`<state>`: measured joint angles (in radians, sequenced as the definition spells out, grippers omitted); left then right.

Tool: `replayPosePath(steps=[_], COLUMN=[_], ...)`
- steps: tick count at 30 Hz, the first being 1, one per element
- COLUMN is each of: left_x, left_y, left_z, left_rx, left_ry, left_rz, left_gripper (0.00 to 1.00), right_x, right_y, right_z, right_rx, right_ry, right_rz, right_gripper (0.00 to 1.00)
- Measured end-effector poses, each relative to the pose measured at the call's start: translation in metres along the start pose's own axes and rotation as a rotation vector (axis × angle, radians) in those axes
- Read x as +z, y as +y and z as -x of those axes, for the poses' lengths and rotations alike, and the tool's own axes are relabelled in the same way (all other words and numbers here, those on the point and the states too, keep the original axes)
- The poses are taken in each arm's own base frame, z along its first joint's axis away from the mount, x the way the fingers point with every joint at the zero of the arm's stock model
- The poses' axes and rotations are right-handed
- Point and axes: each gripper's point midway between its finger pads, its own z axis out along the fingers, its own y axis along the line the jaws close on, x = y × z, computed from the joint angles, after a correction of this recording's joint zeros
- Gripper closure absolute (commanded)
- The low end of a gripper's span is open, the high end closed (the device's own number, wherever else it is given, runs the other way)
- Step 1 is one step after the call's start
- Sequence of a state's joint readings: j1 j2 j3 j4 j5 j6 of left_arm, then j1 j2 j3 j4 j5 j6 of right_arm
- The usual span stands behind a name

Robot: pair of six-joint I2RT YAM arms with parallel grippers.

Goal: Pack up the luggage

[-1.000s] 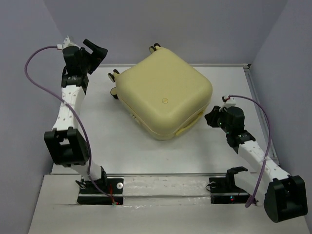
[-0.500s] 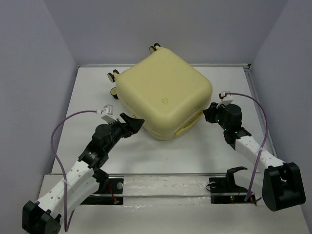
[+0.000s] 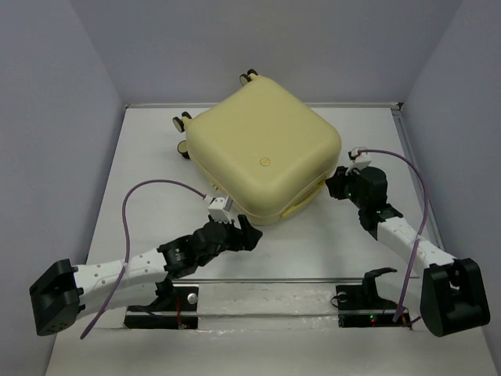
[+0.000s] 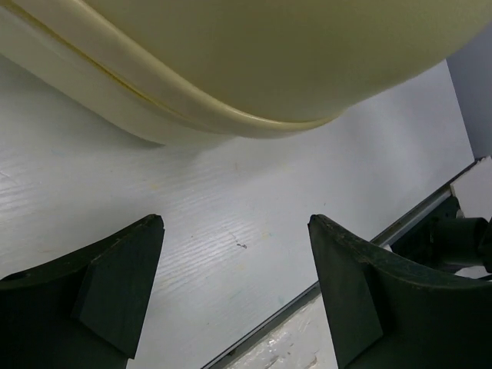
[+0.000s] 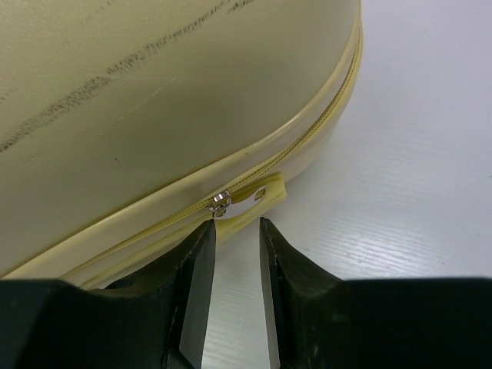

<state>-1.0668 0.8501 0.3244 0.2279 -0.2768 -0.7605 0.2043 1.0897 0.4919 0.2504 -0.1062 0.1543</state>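
Note:
The luggage (image 3: 262,157) is a pale yellow hard-shell suitcase lying flat and closed in the middle of the table, with its caster wheels (image 3: 182,121) at the far left. My left gripper (image 3: 249,233) is open and empty, low over the table just in front of the luggage's near corner (image 4: 269,54); it also shows in the left wrist view (image 4: 235,223). My right gripper (image 3: 333,188) is at the luggage's right side. In the right wrist view the right gripper (image 5: 236,224) has a narrow gap and holds nothing. Its tips are just short of the yellow zipper pull tab (image 5: 250,200) and metal slider (image 5: 221,202).
A metal rail (image 3: 266,280) runs along the table's near edge by the arm bases. Grey walls enclose the table at the left, back and right. The left arm's purple cable (image 3: 149,192) loops over the table left of the luggage.
My left arm has swung from the far left corner down to the luggage's near corner. My right gripper has moved a little closer to the luggage's right side.

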Motion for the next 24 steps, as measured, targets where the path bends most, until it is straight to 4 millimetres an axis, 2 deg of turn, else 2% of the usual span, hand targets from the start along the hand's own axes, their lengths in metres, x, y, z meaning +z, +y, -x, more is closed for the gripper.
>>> replayPosePath(steps=[2, 7, 15, 24], left_x=[0.002, 0.007, 0.013, 0.014], left_y=[-0.006, -0.017, -0.014, -0.012], left_z=[-0.004, 0.006, 0.004, 0.009], left_rx=[0.037, 0.060, 0.079, 0.092], left_ry=[0.002, -0.042, -0.047, -0.068], left_rz=[0.002, -0.007, 0.007, 0.019], left_gripper=[0.13, 0.13, 0.13, 0.13], right_x=[0.002, 0.003, 0.017, 0.019], right_y=[0.001, 0.004, 0.000, 0.000], right_z=[-0.008, -0.015, -0.020, -0.013], right_rx=[-0.001, -0.008, -0.037, -0.079], right_ry=[0.033, 0.087, 0.132, 0.068], right_rz=[0.012, 0.028, 0.026, 0.037], right_gripper=[0.64, 0.61, 0.59, 0.67])
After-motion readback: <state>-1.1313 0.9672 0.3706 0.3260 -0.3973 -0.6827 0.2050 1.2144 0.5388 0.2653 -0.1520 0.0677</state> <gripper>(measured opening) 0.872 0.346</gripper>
